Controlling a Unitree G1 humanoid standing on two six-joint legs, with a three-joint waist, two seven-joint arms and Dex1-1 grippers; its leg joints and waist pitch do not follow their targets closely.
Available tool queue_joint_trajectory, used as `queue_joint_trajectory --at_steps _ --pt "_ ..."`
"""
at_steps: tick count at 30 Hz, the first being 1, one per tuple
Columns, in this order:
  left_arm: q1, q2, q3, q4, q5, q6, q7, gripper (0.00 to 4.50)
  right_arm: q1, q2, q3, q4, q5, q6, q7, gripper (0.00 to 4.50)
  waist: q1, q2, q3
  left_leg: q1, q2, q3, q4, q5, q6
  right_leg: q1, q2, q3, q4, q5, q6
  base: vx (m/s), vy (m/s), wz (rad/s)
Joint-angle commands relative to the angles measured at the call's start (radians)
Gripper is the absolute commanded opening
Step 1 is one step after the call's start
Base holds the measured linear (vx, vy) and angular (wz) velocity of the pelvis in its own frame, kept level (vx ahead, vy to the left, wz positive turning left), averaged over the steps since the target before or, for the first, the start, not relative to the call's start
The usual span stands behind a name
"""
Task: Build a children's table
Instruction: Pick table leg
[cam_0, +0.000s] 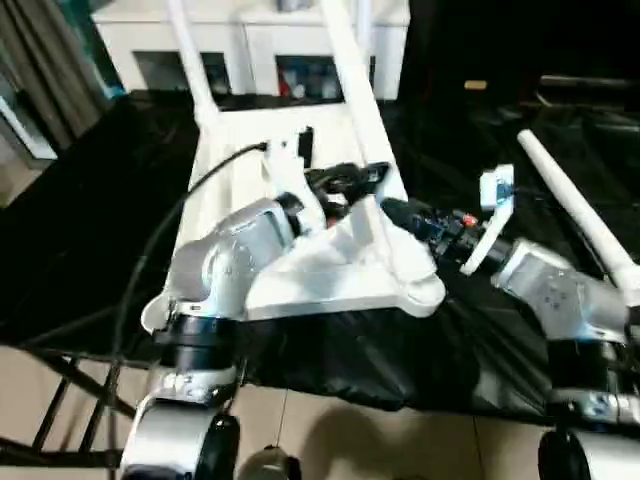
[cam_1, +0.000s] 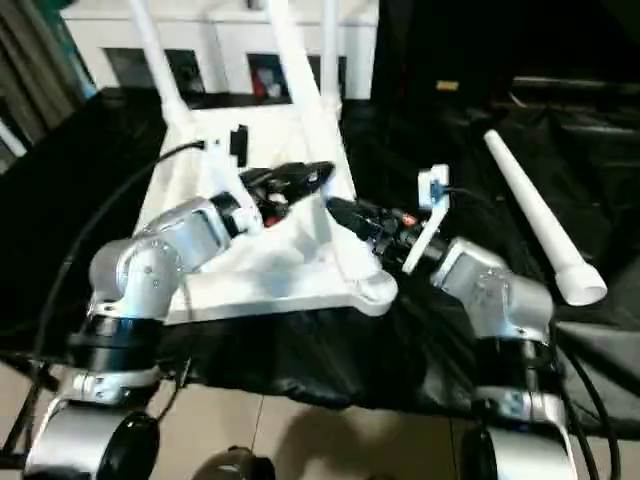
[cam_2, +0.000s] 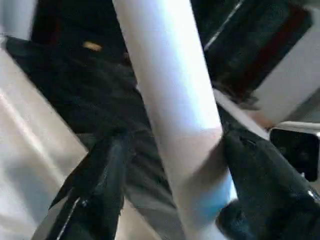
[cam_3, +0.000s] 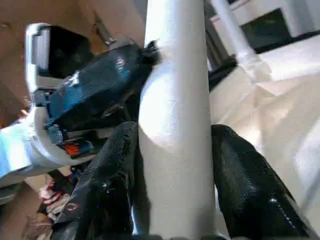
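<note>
The children's table top (cam_0: 320, 285) lies underside up on the black-draped table. A long white leg (cam_0: 350, 80) rises tilted from its near right corner socket (cam_0: 420, 290). My right gripper (cam_0: 388, 210) is shut on this leg low down, with a finger (cam_3: 105, 190) pressed to each side of the tube (cam_3: 175, 125). My left gripper (cam_0: 365, 180) stands open around the same leg (cam_2: 170, 90) just above. One of its fingers (cam_2: 260, 180) touches the tube and the other (cam_2: 100, 185) stands apart. Another leg (cam_0: 190, 60) stands in the far left corner, and a third (cam_1: 330, 40) at the back.
A loose white leg (cam_0: 580, 215) lies on the black cloth to the right. A white cabinet (cam_0: 250, 40) with glass doors stands behind the table. The draped table's front edge (cam_0: 400, 395) runs just below the top, with tiled floor beneath.
</note>
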Motion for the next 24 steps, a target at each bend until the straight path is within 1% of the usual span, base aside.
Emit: queue_joint_trajectory --at_steps 1,2,3,4,5,7,9,11,12,14,17,20,21,22,23,24 --pt "-0.017 -0.008 0.014 0.023 -0.018 0.034 0.016 3.27 0.034 0.008 0.013 -0.106 0.046 0.024 0.004 1.85 -0.003 -0.031 -0.079 0.030 0.074 -0.043 -0.083 -0.184 0.017 0.042 -0.082 0.058 -0.100 -0.345 -0.142 0.000 0.000 0.00" --pt "-0.019 -0.011 0.015 0.022 -0.023 0.035 0.015 3.27 0.044 0.009 0.015 -0.124 0.052 0.031 -0.001 1.85 -0.002 -0.030 -0.079 0.030 0.074 -0.044 -0.084 -0.182 0.015 0.044 -0.083 0.059 -0.100 -0.343 -0.136 0.000 0.000 0.00" --pt "-0.020 -0.012 0.016 0.020 -0.029 0.039 0.012 3.27 0.048 0.009 0.018 -0.132 0.052 0.033 -0.005 1.85 -0.004 -0.030 -0.082 0.026 0.074 -0.047 -0.085 -0.165 0.014 0.046 -0.085 0.059 -0.096 -0.319 -0.133 0.000 0.000 0.00" --pt "-0.020 -0.012 0.016 0.020 -0.029 0.039 0.012 3.27 0.048 0.009 0.018 -0.132 0.052 0.033 -0.005 1.85 -0.004 -0.030 -0.082 0.026 0.074 -0.047 -0.085 -0.165 0.014 0.046 -0.085 0.059 -0.096 -0.319 -0.133 0.000 0.000 0.00" --pt "-0.023 -0.017 0.022 0.016 -0.033 0.055 0.014 3.27 0.060 0.006 0.027 -0.158 0.060 0.044 -0.015 1.85 -0.006 -0.032 -0.082 0.024 0.072 -0.045 -0.083 -0.151 0.016 0.047 -0.085 0.059 -0.096 -0.303 -0.135 0.000 0.000 0.00" --pt "-0.026 -0.029 0.034 0.017 -0.040 0.062 0.029 3.27 0.067 0.002 0.038 -0.176 0.061 0.051 -0.018 1.85 -0.008 -0.032 -0.082 0.023 0.070 -0.044 -0.082 -0.140 0.020 0.047 -0.086 0.060 -0.097 -0.300 -0.135 0.000 0.000 0.00" --pt "-0.030 -0.041 0.050 0.024 -0.045 0.049 0.052 3.27 0.069 0.005 0.044 -0.189 0.060 0.057 -0.026 1.85 -0.010 -0.032 -0.081 0.022 0.069 -0.043 -0.081 -0.136 0.022 0.048 -0.084 0.059 -0.099 -0.298 -0.136 0.000 0.000 0.00" --pt "-0.035 -0.055 0.070 0.021 -0.071 0.042 0.065 2.90 0.072 0.005 0.037 -0.198 0.073 0.073 -0.035 1.85 -0.010 -0.033 -0.082 0.022 0.068 -0.043 -0.080 -0.123 0.030 0.049 -0.084 0.058 -0.098 -0.289 -0.135 0.000 0.000 0.00" --pt "-0.035 -0.057 0.073 0.021 -0.075 0.040 0.066 2.90 0.073 0.006 0.036 -0.200 0.075 0.076 -0.037 1.85 -0.009 -0.032 -0.083 0.023 0.069 -0.043 -0.080 -0.120 0.030 0.048 -0.084 0.058 -0.097 -0.286 -0.137 0.000 0.000 0.00" --pt "-0.035 -0.065 0.086 0.014 -0.094 0.028 0.063 2.86 0.076 0.008 0.034 -0.206 0.082 0.083 -0.045 1.85 -0.009 -0.033 -0.083 0.022 0.069 -0.043 -0.080 -0.114 0.033 0.049 -0.083 0.058 -0.096 -0.273 -0.145 0.000 0.000 0.00" --pt "-0.026 -0.069 0.092 0.004 -0.109 0.019 0.042 2.48 0.082 0.004 0.041 -0.210 0.083 0.090 -0.053 1.85 -0.009 -0.033 -0.084 0.021 0.069 -0.042 -0.080 -0.104 0.038 0.049 -0.082 0.058 -0.094 -0.252 -0.143 0.000 0.000 0.00" --pt "-0.016 -0.073 0.088 -0.006 -0.108 0.018 0.035 2.41 0.085 -0.002 0.045 -0.213 0.085 0.094 -0.063 1.85 -0.009 -0.033 -0.084 0.022 0.069 -0.042 -0.079 -0.094 0.043 0.050 -0.084 0.058 -0.094 -0.242 -0.144 0.000 0.000 0.00" --pt "-0.013 -0.074 0.086 -0.010 -0.108 0.016 0.035 2.26 0.084 -0.004 0.046 -0.214 0.088 0.097 -0.068 1.85 -0.008 -0.033 -0.084 0.022 0.069 -0.041 -0.079 -0.095 0.044 0.049 -0.084 0.058 -0.096 -0.246 -0.145 0.000 0.000 0.00" --pt "-0.011 -0.075 0.084 -0.012 -0.109 0.015 0.036 2.26 0.084 -0.005 0.046 -0.215 0.090 0.098 -0.071 1.85 -0.009 -0.033 -0.083 0.022 0.070 -0.042 -0.081 -0.097 0.042 0.049 -0.083 0.058 -0.095 -0.251 -0.143 0.000 0.000 0.00" --pt "-0.011 -0.075 0.084 -0.012 -0.109 0.015 0.036 2.14 0.084 -0.005 0.046 -0.215 0.090 0.098 -0.071 1.85 -0.009 -0.033 -0.084 0.023 0.070 -0.042 -0.081 -0.095 0.041 0.050 -0.083 0.058 -0.095 -0.251 -0.142 0.000 0.000 0.00" --pt "-0.010 -0.077 0.080 -0.014 -0.109 0.009 0.044 2.10 0.080 -0.007 0.045 -0.214 0.093 0.102 -0.076 1.85 -0.009 -0.036 -0.084 0.022 0.070 -0.042 -0.081 -0.093 0.041 0.050 -0.083 0.058 -0.094 -0.248 -0.143 0.000 0.000 0.00"
